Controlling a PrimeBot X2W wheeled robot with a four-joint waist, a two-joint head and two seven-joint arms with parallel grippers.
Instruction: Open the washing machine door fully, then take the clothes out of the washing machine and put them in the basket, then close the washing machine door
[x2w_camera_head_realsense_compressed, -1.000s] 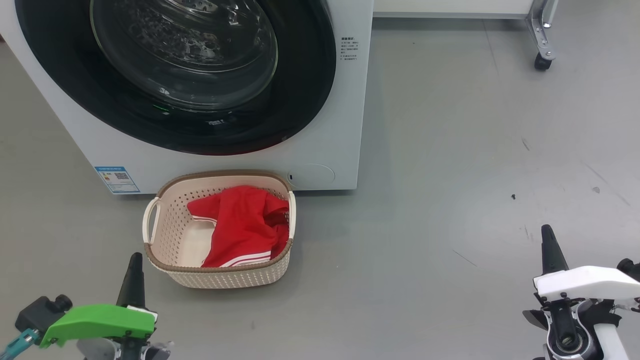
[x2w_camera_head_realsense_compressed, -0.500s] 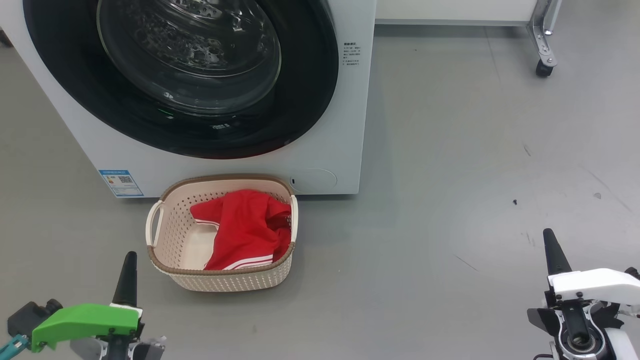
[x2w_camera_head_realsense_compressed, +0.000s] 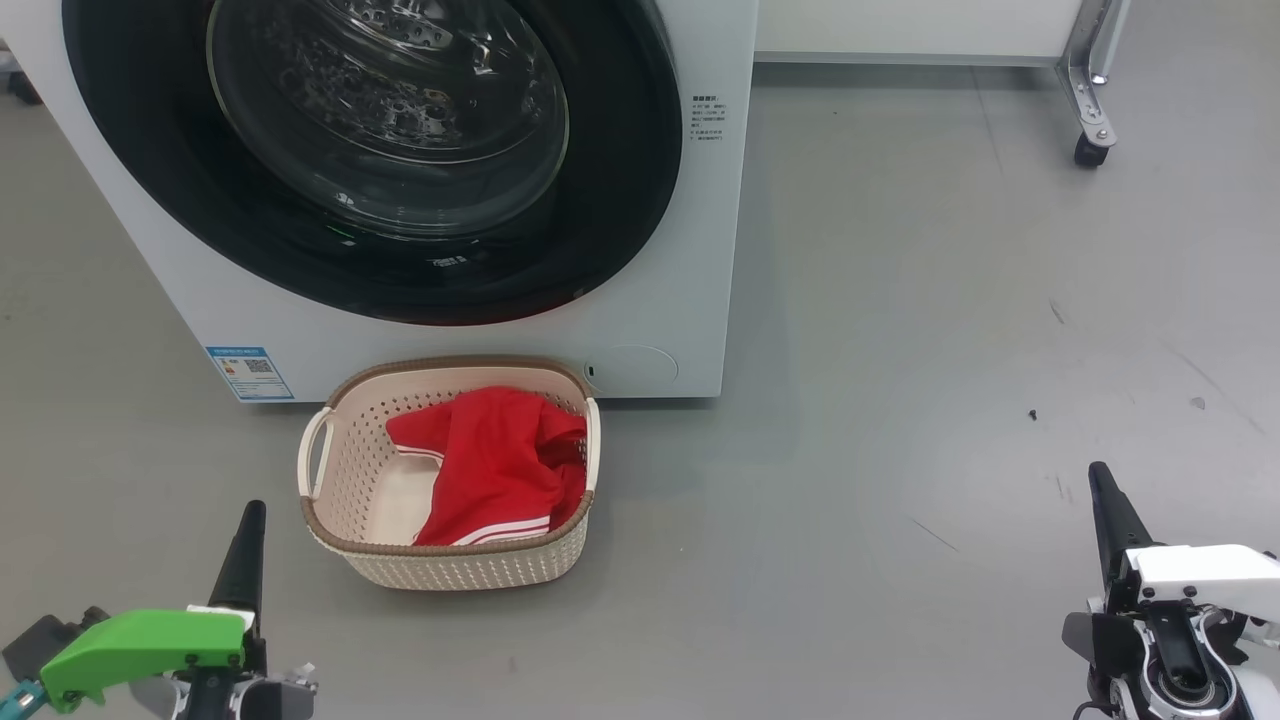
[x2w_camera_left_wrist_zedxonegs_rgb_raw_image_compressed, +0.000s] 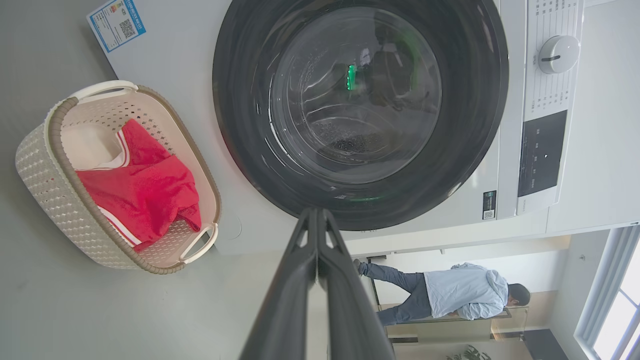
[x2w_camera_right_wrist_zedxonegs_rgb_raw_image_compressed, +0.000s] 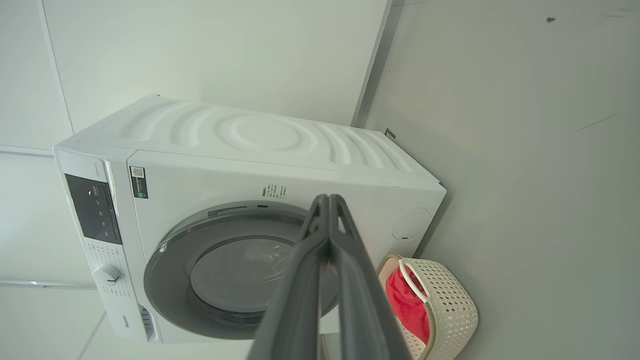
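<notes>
We are looking down at a white washing machine (x2w_camera_head_realsense_compressed: 700, 250) standing on a grey floor (x2w_camera_head_realsense_compressed: 900, 300). The washing machine door (x2w_camera_head_realsense_compressed: 620, 180), a glossy black ring around bulging clear glass, is sitting closed against the machine's front. The basket (x2w_camera_head_realsense_compressed: 450, 565), cream with a brown rim, is resting on the floor just in front of the machine, below the door and right of a blue label (x2w_camera_head_realsense_compressed: 240, 372). The clothes (x2w_camera_head_realsense_compressed: 490, 470), red with white striped trim, are lying heaped in the basket's right half. We are holding our left pincer (x2w_camera_head_realsense_compressed: 250, 515) at the near left, near the basket's left side, fingers pressed together on nothing. Our right pincer (x2w_camera_head_realsense_compressed: 1100, 480) is hovering at the near right, well apart from the basket, fingers likewise together and empty.
</notes>
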